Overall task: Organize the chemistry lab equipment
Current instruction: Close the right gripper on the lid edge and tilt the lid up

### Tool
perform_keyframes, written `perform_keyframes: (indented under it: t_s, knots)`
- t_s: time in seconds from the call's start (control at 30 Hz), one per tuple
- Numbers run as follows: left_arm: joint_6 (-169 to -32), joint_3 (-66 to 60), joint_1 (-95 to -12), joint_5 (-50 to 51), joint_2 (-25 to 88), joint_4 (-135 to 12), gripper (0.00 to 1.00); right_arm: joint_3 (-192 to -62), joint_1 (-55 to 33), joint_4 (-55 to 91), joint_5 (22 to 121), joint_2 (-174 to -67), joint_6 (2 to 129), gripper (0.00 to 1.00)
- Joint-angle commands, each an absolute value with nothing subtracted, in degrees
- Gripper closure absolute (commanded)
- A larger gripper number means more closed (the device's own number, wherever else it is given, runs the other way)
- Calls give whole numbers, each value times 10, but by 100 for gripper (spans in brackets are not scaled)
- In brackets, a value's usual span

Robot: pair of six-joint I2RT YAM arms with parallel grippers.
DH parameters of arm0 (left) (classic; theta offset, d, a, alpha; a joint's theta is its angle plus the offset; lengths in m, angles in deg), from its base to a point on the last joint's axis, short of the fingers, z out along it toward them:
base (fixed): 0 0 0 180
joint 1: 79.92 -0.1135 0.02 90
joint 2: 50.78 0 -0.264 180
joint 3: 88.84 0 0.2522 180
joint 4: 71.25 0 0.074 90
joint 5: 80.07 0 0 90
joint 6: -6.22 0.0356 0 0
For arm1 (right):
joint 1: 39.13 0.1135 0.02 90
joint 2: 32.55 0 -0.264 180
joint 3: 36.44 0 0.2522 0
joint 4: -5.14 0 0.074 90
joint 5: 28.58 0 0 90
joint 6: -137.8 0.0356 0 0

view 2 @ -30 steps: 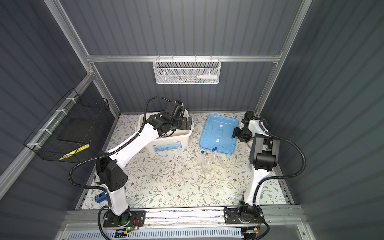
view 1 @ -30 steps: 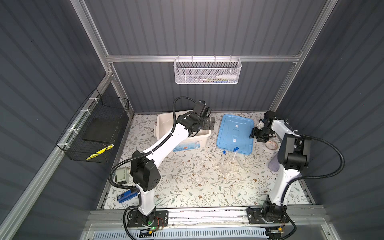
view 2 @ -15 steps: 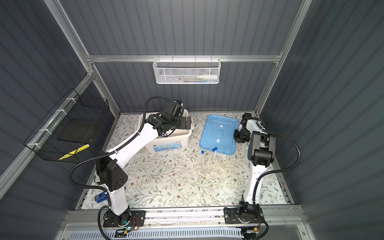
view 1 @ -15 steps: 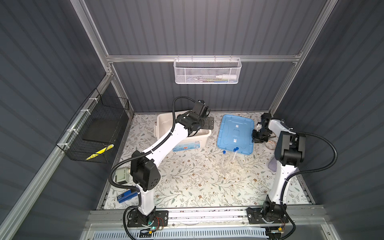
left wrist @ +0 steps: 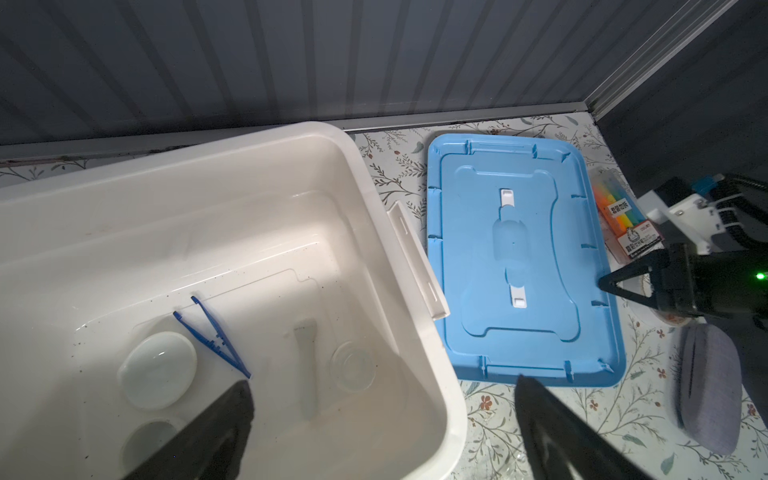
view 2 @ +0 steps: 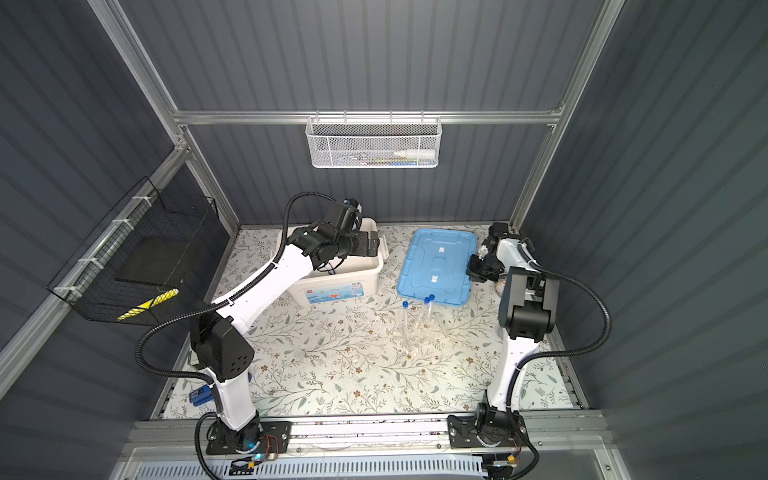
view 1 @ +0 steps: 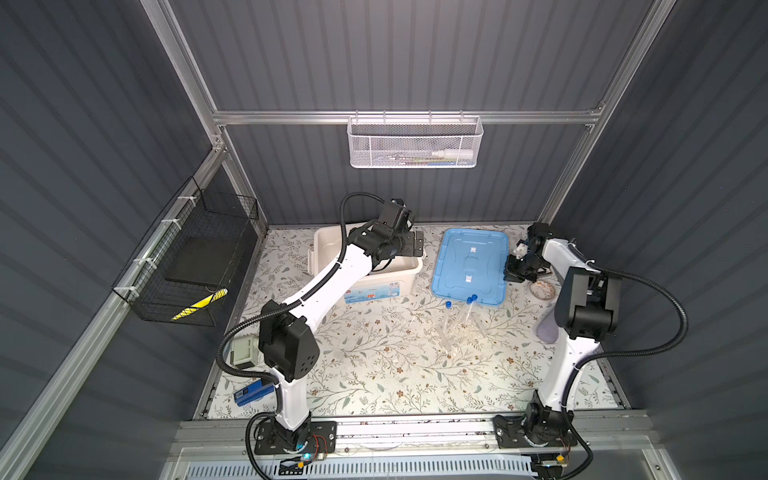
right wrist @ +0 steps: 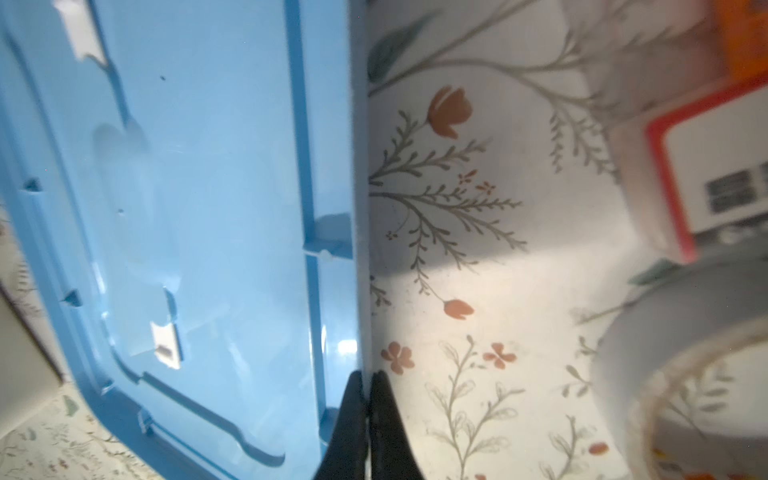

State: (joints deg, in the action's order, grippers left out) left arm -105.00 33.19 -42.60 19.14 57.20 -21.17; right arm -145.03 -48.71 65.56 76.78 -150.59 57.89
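our right gripper [right wrist: 365, 376] is pinched tight on the rim of the blue lid [right wrist: 187, 208] beside the white bin [left wrist: 365, 174]. our left gripper [left wrist: 384, 384] hangs over that bin, jaws spread wide and holding nothing (the dark blue tweezers [left wrist: 212, 336], white pestle [left wrist: 305, 365] and white dishes [left wrist: 158, 370] lie on the bin's floor), while the blue-capped test tubes [view 1: 459, 318] sit on the table [view 1: 374, 365] just beside the lid

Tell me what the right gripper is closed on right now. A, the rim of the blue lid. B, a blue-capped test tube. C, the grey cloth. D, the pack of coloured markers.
A: in the right wrist view, the right gripper is pinched shut on the rim of the blue lid, which runs straight in between its fingertips.
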Motion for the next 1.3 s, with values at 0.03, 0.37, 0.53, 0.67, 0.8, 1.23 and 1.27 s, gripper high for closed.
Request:
perform_keyframes:
  t_s: [0.03,0.37,0.53,0.67,0.8,1.23,1.27]
  knots:
    - [-1060,343,-437,155,555,-234,0,-1459,-495,655,831,-1447,609,100]
    - [-1082,382,-448,71,586,-255,0,-1466,-505,679,857,-1375,628,100]
    - [-1103,379,-453,12,595,-294,0,-1458,-505,681,879,-1349,632,100]
    - [-1126,381,-456,-27,615,-312,0,-1444,-505,678,892,-1325,639,100]
    - [-1147,379,-457,-58,625,-333,1,-1431,-505,677,903,-1305,642,100]
    - [-1225,347,-461,-146,634,-429,10,-1365,-497,646,962,-1231,681,100]
    - [-1229,341,-461,-148,633,-434,10,-1359,-494,642,964,-1227,683,100]
